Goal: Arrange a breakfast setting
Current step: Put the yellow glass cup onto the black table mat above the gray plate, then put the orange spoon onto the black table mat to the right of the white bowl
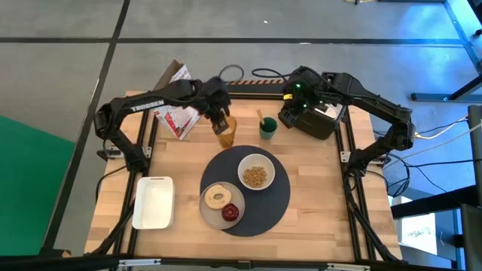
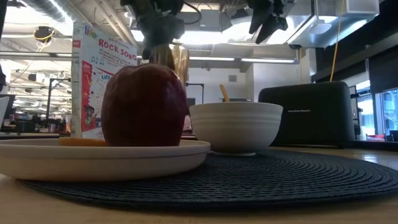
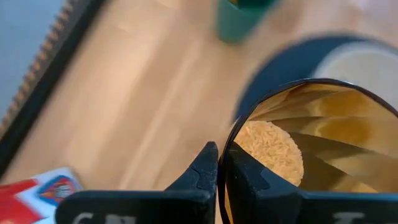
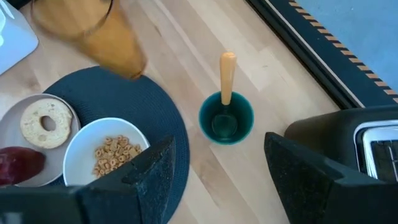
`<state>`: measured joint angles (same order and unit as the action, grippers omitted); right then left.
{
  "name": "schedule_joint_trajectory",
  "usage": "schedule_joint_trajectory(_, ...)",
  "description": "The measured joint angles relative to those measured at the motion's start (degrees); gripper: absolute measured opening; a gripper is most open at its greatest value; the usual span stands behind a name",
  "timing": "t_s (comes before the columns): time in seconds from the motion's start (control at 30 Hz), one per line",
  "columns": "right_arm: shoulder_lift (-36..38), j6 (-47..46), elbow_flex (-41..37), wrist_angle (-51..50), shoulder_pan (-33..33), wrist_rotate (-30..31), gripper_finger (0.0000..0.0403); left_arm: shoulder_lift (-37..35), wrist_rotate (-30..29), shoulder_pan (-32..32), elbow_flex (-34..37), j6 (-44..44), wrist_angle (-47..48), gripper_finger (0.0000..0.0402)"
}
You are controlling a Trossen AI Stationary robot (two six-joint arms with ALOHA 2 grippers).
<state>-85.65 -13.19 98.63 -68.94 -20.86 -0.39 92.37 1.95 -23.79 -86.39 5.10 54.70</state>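
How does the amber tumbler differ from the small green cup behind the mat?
The amber tumbler is see-through and holds pale, grainy food; the green cup is opaque and holds an orange-handled spoon. The left gripper pinches the tumbler's rim, whereas nothing grips the cup; the right gripper stands open above it. Both are beyond the mat.

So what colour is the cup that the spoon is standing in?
Dark teal green cup, with the orange-handled spoon in it; clearest in the right wrist view.

Open-plan office/lab: exposed ceiling ducts [image 2: 53, 9], strip lights [image 2: 249, 60], concrete floor [image 1: 60, 45].
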Motion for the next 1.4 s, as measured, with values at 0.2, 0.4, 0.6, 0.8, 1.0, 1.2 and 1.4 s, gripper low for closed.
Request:
schedule_joint_trajectory(0.2, 0.0, -0.33, 0.0, 1.77, 0.49, 0.87, 0.0239, 0.12, 0.97, 7.19, 4.89, -0.47, -1.37, 0.0008)
schedule_joint_trajectory(0.4, -0.02, -0.11, 0.0, 2.99, 2.19, 2.07, 0.0239, 0.12, -0.25, 12.07, 7.97, 3.62, -5.54, 0.0008)
schedule_joint_trajectory(0.6, -0.45, -0.35, -0.01, 3.64, 2.24, 4.14, 0.0239, 1.15, -3.8, 15.33, 8.55, 4.27, -7.46, 0.0008)
schedule_joint_trajectory(0.8, -0.48, 0.55, -4.34, 12.56, 1.03, 7.85, 0.0239, 2.11, -6.47, 15.56, 8.72, 4.91, -7.47, 0.0018)
schedule_joint_trajectory(1.0, -1.4, 4.3, -13.98, 28.65, -2.69, 0.25, 0.0239, 2.11, -9.98, 15.43, 9.35, 5.97, -7.15, 0.0044)
schedule_joint_trajectory(1.2, -1.33, 7.06, -25.17, 40.91, -4.02, -4.46, 0.0239, 1.88, -9.86, 15.43, 9.36, 9.43, -7.12, 0.0048)
schedule_joint_trajectory(1.4, -1.36, 7.03, -36.79, 52.14, -4.77, -6.35, 0.0239, -1.62, -10.27, 15.41, 9.4, 11.37, -8.03, 0.005)
